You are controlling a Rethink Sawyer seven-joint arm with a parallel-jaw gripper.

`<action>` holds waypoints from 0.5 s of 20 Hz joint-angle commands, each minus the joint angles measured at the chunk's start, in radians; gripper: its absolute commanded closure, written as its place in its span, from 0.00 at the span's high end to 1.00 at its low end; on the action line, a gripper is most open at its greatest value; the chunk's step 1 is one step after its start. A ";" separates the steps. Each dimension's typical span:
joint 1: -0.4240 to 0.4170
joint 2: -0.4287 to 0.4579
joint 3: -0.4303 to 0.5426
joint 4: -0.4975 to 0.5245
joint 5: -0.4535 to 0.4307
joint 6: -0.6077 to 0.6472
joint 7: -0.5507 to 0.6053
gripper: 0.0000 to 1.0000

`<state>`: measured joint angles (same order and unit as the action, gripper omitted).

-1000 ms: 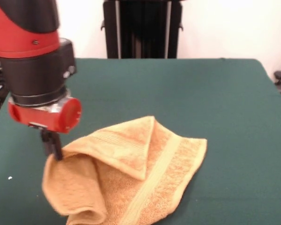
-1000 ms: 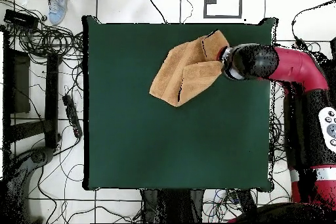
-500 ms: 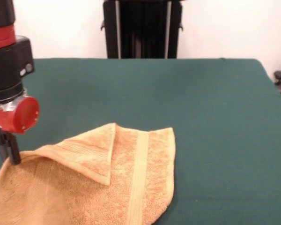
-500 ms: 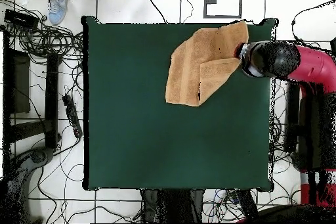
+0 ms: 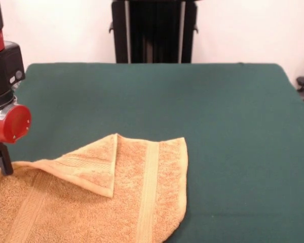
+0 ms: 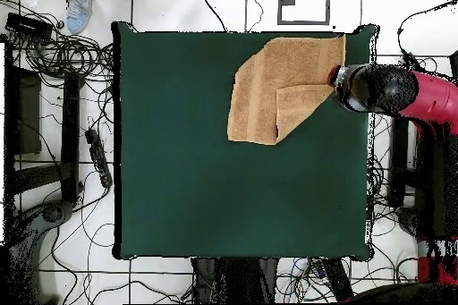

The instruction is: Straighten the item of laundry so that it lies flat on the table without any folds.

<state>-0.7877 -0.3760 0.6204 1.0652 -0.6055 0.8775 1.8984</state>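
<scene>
A red and black arm (image 6: 407, 96) reaches over the edge of the green bench (image 5: 202, 111), its gripper (image 5: 1, 161) set on the raised corner of an orange-tan towel (image 5: 91, 202); it is clenched on the cloth. From the front, one towel corner lies folded over just beside the gripper, its point resting on the cloth. Only the overhead view shows the whole towel (image 6: 282, 87), spread from the gripper toward the bench's middle, its far edge along the bench's border. Broad bare green stretches beyond the towel, away from the gripper. Cables (image 6: 67, 140) litter the tiled floor around the bench, and a shoe (image 6: 79, 6) shows at one corner.
</scene>
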 commanded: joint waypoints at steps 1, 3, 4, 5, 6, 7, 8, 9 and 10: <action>0.021 0.007 -0.010 0.173 -0.008 -0.103 -0.092 1.00; 0.016 0.011 -0.002 0.177 -0.001 -0.111 -0.093 1.00; 0.013 0.013 0.001 0.178 0.003 -0.115 -0.093 1.00; 0.020 0.013 -0.002 0.169 0.004 -0.100 -0.096 1.00; 0.028 0.012 -0.007 0.160 0.005 -0.086 -0.093 1.00; 0.035 0.012 -0.012 0.150 0.006 -0.072 -0.091 1.00; 0.036 0.011 -0.012 0.149 0.009 -0.071 -0.090 1.00; 0.038 0.011 -0.013 0.146 0.010 -0.068 -0.088 1.00; 0.039 0.011 -0.012 0.146 0.010 -0.070 -0.087 1.00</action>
<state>-0.7947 -0.3809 0.6179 1.1182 -0.6049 0.8060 1.8984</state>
